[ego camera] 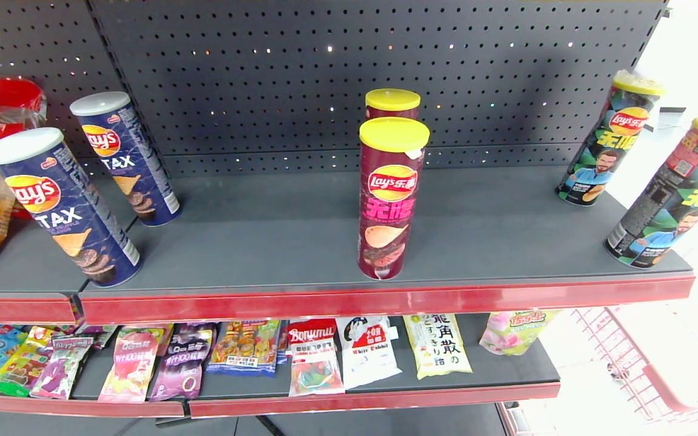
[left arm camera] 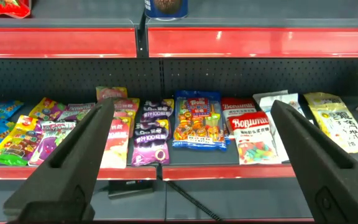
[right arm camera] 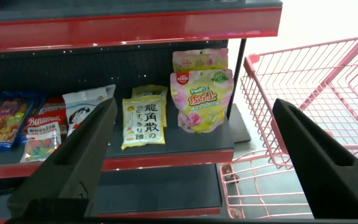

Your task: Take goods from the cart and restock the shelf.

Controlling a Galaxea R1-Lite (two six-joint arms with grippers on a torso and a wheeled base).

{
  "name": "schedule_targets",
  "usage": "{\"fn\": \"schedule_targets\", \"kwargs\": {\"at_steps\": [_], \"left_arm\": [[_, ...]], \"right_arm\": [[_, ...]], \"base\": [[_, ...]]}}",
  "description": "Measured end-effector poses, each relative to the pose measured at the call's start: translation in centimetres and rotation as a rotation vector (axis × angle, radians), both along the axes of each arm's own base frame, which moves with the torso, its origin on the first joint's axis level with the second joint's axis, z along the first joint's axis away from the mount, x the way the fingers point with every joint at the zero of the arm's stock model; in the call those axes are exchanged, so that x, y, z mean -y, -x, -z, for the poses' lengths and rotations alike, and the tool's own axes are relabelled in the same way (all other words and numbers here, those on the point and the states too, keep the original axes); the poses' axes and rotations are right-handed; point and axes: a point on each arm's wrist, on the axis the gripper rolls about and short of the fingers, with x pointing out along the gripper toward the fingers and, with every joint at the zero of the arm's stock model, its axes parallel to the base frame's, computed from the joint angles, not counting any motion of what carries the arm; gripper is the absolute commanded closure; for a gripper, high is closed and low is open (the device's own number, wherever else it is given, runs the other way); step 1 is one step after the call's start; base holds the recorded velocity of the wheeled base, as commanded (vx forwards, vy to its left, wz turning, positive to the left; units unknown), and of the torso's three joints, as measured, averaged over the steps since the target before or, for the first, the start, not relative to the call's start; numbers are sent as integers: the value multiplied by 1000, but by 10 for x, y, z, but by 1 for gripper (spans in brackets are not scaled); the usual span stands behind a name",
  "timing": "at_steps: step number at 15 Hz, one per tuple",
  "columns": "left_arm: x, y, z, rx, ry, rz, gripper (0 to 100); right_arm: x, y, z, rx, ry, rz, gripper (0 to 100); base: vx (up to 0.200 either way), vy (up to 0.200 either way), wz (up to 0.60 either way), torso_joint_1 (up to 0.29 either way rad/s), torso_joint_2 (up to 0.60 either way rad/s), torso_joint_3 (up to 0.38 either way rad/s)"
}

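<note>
Shelf [ego camera: 276,230] gaps between crisp tubes [ego camera: 390,200] await stock, so I hold left end effector [left arm camera: 188,158] and right end effector [right arm camera: 191,162] released, empty.

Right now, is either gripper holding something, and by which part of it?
Nothing is held. The left gripper and the right gripper both have open jaws, with nothing between them.

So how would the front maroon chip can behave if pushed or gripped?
The front maroon chip can is tall, narrow and upright near the shelf front edge, so a high push would likely tip it. Once down, its round body would probably roll. Its glossy wall may slip in a light grip.
</note>
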Motion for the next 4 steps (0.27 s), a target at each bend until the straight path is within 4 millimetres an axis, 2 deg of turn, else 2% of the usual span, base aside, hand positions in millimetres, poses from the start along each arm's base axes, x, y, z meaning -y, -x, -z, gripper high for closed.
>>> {"fn": "schedule_targets", "kwargs": {"at_steps": [4], "left_arm": [[0, 0, 0, 0, 0, 0, 0]], "right_arm": [[0, 0, 0, 0, 1, 0, 0]], "base": [[0, 0, 0, 0, 0, 0]]}}
